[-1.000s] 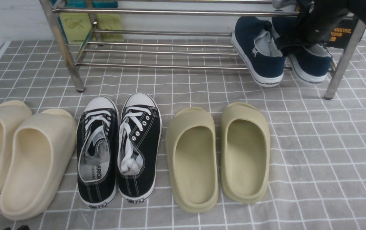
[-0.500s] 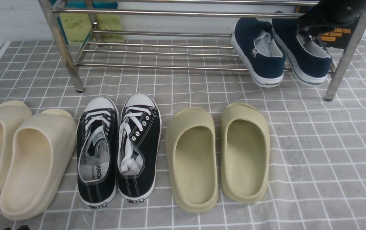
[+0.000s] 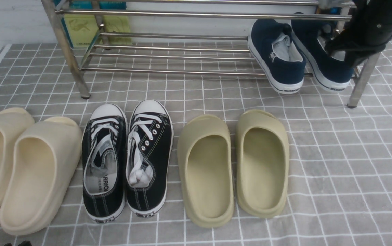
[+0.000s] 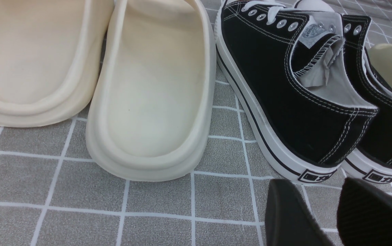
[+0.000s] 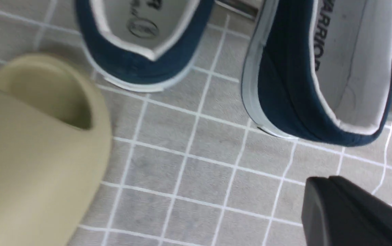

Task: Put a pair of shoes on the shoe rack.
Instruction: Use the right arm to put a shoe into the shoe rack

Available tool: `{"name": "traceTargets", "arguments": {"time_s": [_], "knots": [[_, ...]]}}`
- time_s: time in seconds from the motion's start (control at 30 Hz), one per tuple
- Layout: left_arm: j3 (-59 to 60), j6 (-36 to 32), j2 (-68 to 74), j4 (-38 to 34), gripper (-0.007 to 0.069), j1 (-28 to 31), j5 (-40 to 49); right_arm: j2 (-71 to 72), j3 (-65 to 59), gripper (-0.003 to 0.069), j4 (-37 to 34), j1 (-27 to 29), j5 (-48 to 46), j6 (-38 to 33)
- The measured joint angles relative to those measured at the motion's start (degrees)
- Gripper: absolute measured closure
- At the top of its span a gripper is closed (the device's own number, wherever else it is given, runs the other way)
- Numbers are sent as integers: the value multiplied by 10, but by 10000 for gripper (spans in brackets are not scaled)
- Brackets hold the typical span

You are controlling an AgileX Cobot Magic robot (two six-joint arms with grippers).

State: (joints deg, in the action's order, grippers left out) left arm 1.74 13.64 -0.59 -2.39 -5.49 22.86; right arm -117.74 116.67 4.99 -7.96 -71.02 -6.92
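Observation:
The two navy-blue slip-on shoes [image 3: 279,58] [image 3: 322,68] sit side by side on the right end of the lowest tier of the steel shoe rack [image 3: 168,71], heels hanging over its front bar. They also show in the right wrist view [image 5: 138,61] [image 5: 285,102]. My right arm [image 3: 370,30] hangs over the right shoe and hides part of its opening. My right gripper [image 5: 319,186] is shut and empty, above the floor cloth just in front of the heels. My left gripper [image 4: 317,184] is open and empty, low behind the black sneakers' heels.
On the grey checked cloth [image 3: 346,164] in front of the rack stand cream slides [image 3: 28,171], black lace-up sneakers [image 3: 127,157] and olive slides [image 3: 233,164]. The rack's right front leg [image 3: 362,82] stands next to my right arm.
My right arm has left the gap between the navy shoes, risen and moved to the right. Both shoes stay on the rack. The left arm has not moved.

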Motion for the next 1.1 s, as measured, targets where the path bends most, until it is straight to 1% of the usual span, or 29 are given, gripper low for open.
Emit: {"name": "traceTargets", "arguments": {"time_s": [0.1,0.2,0.3,0.4,0.57,0.67,0.77,0.83,0.9,0.93,0.97,1.0,1.03,1.07,1.1], "knots": [[0,0,0,0,386,0,0,-17,0,661,32,14,-2,3],[0,0,0,0,386,0,0,-29,0,660,41,30,0,13],[0,0,0,0,386,0,0,-43,0,659,40,50,53,30],[0,0,0,0,386,0,0,-54,0,657,32,59,92,39],[0,0,0,0,386,0,0,-57,0,654,20,60,106,47],[0,0,0,0,386,0,0,-56,0,642,-25,61,108,66],[0,0,0,0,386,0,0,-54,0,617,-40,61,103,69],[0,0,0,0,386,0,0,-51,0,550,-50,61,99,69],[0,0,0,0,386,0,0,-51,0,510,-50,61,99,69],[0,0,0,0,386,0,0,-51,0,459,-46,61,99,69],[0,0,0,0,386,0,0,-51,0,427,-45,61,98,69],[0,0,0,0,386,0,0,-50,0,380,-45,61,96,69],[0,0,0,0,386,0,0,-49,0,358,-45,61,95,69],[0,0,0,0,386,0,0,-45,0,312,-45,61,89,69],[0,0,0,0,386,0,0,-44,0,306,-45,61,88,69]]}}
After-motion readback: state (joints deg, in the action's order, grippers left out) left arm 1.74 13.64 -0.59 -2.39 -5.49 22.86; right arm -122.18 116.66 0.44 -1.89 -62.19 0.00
